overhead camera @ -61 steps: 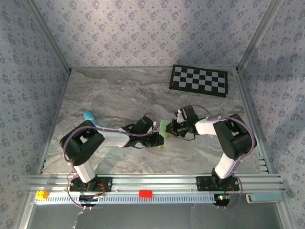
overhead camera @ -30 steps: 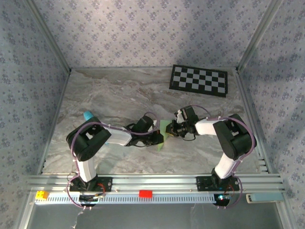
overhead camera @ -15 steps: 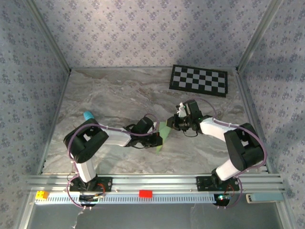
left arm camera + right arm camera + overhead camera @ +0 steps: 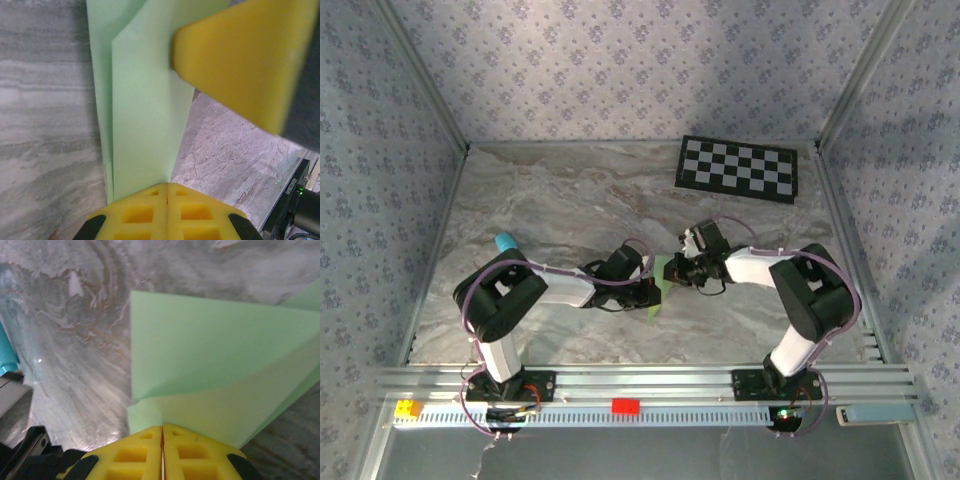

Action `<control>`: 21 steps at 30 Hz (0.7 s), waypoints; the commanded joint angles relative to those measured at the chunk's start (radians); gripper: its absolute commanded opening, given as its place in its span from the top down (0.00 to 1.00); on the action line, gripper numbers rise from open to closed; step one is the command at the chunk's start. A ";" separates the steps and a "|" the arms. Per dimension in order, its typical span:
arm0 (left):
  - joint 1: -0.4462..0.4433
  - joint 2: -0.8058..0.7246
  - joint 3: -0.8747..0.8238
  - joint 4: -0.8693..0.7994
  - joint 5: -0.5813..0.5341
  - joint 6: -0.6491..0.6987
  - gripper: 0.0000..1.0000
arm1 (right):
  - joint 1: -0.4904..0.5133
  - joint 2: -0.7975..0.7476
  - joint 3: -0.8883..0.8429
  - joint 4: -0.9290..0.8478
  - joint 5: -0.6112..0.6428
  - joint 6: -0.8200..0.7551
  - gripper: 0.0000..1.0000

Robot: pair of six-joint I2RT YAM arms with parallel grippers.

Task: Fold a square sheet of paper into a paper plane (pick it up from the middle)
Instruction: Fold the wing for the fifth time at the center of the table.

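Marble table (image 4: 550, 190), mid-front: folded sheet (image 4: 661, 278) lay between arms, long axis near-to-far. Left gripper (image 4: 648, 291) pinched it from left, right gripper (image 4: 676, 270) pressed it from right; left slightly nearer.

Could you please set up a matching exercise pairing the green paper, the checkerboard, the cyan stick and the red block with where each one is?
Things: 1 green paper; 2 checkerboard; 3 cyan stick; 4 red block.
Places: A far right of the table; B midway along the near rail; C gripped by the left end effector; D beside the left arm.
Pairs: 1-C; 2-A; 3-D; 4-B.
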 commanded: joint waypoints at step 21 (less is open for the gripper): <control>-0.010 0.013 -0.066 -0.092 -0.035 -0.001 1.00 | -0.211 0.095 0.120 -0.028 0.009 -0.030 0.89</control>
